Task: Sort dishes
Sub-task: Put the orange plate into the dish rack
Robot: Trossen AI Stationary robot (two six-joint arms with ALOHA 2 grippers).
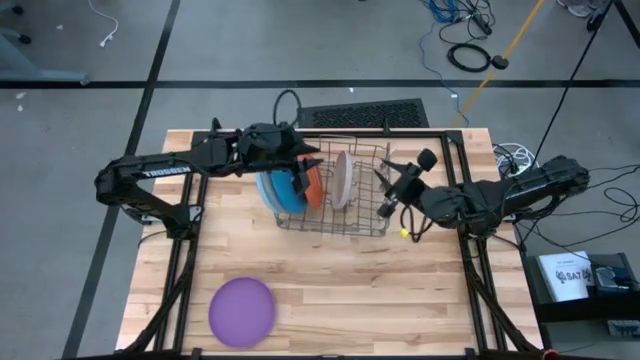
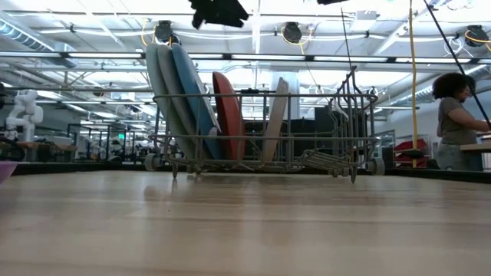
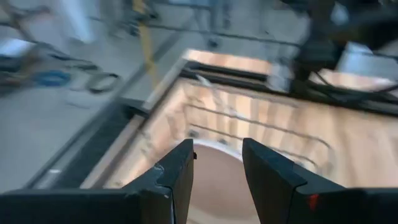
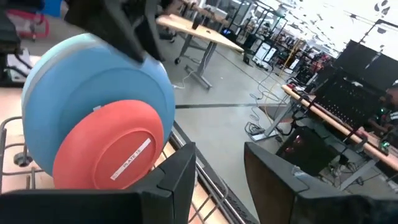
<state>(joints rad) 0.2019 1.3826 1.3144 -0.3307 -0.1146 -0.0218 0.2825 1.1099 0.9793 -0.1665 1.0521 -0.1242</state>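
Orange plate just beneath open left gripper.

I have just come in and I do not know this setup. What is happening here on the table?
A two-armed robot is sorting plates into a grey wire dish rack at the back of the wooden table. Blue plates, an orange plate and an off-white plate stand upright in it. The left gripper is open above the orange plate, holding nothing. The right gripper, also open, waits at the rack's right end. A purple plate lies flat near the table's front left.
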